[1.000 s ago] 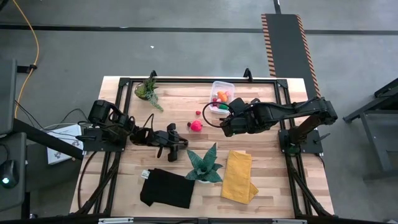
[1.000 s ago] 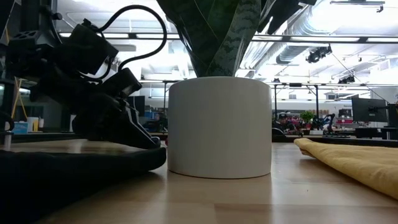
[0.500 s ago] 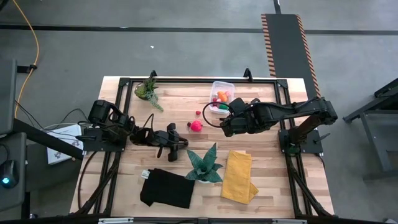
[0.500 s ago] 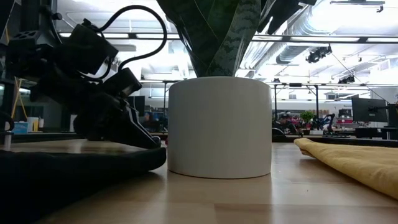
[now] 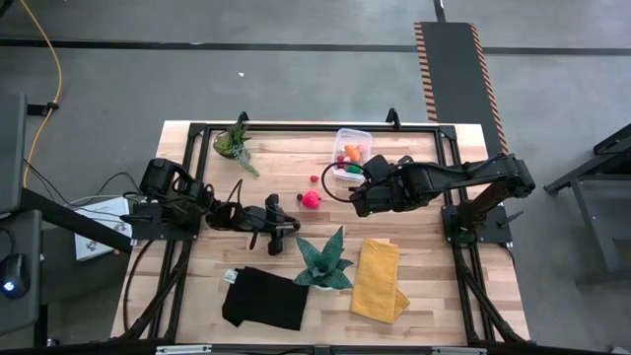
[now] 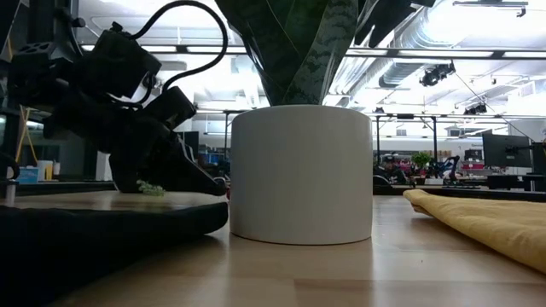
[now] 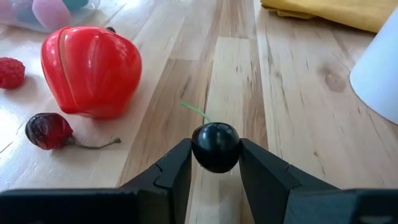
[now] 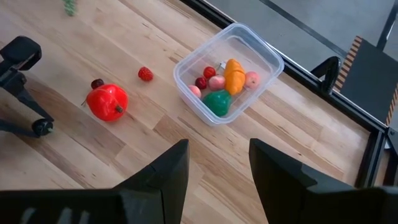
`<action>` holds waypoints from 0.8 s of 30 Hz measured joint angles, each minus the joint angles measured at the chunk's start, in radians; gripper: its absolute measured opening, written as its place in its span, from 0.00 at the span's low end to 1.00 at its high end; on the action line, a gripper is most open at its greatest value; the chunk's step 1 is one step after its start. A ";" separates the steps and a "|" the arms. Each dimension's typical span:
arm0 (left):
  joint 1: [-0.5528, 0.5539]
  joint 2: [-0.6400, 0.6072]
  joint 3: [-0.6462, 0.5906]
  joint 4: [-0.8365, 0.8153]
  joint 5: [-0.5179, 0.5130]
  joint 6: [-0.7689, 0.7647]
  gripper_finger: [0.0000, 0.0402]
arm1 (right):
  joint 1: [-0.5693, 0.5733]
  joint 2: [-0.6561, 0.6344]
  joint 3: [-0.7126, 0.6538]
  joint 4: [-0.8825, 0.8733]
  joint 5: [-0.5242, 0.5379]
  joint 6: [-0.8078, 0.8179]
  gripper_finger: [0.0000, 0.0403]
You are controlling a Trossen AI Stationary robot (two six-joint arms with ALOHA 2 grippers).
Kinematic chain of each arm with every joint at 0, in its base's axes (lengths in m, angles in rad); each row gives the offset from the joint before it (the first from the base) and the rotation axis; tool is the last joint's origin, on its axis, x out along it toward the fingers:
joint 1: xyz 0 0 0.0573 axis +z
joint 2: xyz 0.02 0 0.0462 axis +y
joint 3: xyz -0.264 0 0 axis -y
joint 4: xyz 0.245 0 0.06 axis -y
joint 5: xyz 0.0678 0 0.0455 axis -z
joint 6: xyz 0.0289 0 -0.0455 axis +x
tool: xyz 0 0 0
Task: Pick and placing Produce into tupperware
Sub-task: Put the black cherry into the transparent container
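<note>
Several pieces lay in the tupperware (image 8: 227, 72); the left gripper (image 7: 215, 163) grasped a dark cherry (image 7: 215, 147), the right gripper (image 8: 217, 158) stood released; three pieces remained outside.

Glossy black cherry (image 7: 215, 146), red pepper (image 7: 91, 71), clear tupperware (image 8: 251, 45), yellow cloth (image 5: 379, 278).

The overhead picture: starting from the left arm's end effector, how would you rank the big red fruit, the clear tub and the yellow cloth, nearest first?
Measured from the left end effector, which grips a small dark berry:
1. Big red fruit, just beyond it toward the table's middle.
2. Yellow cloth, off to the right, near the front edge.
3. Clear tub, at the far edge; not much farther than the cloth.
</note>
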 joint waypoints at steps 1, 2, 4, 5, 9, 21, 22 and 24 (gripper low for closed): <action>0.000 -0.004 0.000 -0.001 0.000 0.000 0.30 | 0.000 0.000 0.000 0.000 0.000 0.000 0.40; 0.000 -0.012 0.000 -0.001 0.000 0.000 0.30 | 0.000 0.000 0.000 -0.001 0.000 0.000 0.40; 0.000 -0.029 0.000 0.001 -0.004 0.000 0.30 | 0.000 0.000 0.000 -0.001 0.000 0.000 0.40; 0.000 -0.041 0.000 0.000 -0.004 0.001 0.30 | 0.000 0.000 0.000 -0.001 0.000 0.000 0.40; 0.000 -0.091 0.000 -0.004 -0.012 0.027 0.30 | 0.000 0.000 0.000 -0.001 0.003 -0.001 0.40; 0.001 -0.285 0.000 -0.131 -0.059 0.043 0.30 | 0.000 0.000 0.000 0.002 0.008 0.000 0.40; 0.001 -0.305 0.000 -0.139 -0.059 0.046 0.30 | 0.000 0.000 0.000 0.006 0.008 0.000 0.40; 0.001 -0.347 0.001 -0.151 -0.059 0.052 0.30 | 0.000 0.000 0.000 0.019 0.008 0.000 0.40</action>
